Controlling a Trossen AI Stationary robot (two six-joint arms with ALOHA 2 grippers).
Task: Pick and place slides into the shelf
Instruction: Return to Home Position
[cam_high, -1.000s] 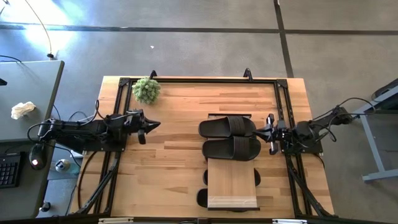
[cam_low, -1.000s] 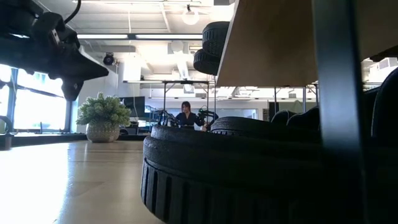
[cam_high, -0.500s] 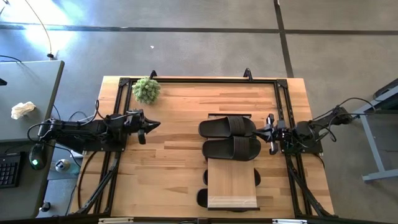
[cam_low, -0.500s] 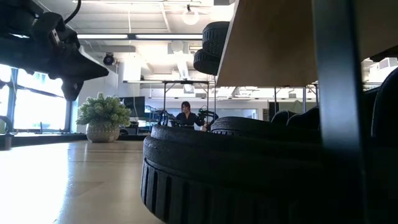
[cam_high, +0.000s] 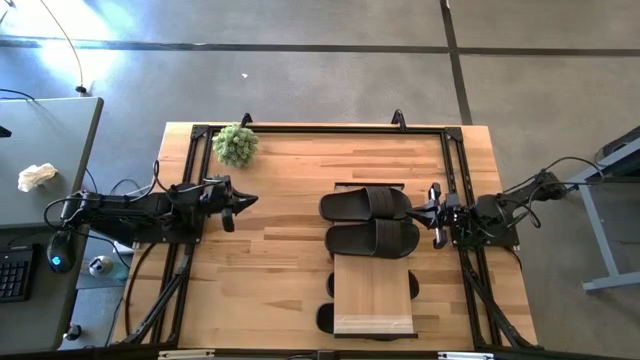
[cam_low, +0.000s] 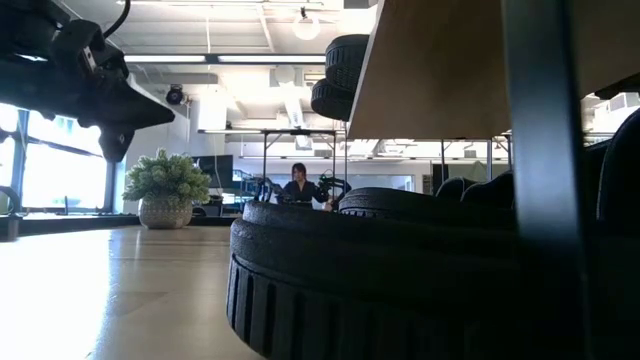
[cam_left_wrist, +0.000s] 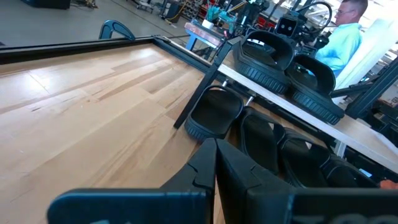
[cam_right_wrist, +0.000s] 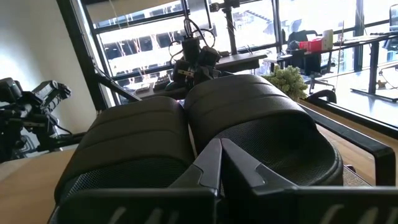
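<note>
Left gripper (cam_high: 248, 202), pinched closed and empty, hovers over the left of the pale wooden tabletop (cam_high: 280, 255), well apart from the work. Right gripper (cam_high: 433, 212), also closed on nothing, sits just beside two matte black rubber slides (cam_high: 365, 204) lying on the low light-wood plank shelf (cam_high: 373, 298). Further black slides (cam_high: 324, 318) show underneath it. Placing looks complete.

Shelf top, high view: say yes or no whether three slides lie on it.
No: only two slides lie on the shelf, side by side at one end; the rest poke out from beneath it.
</note>
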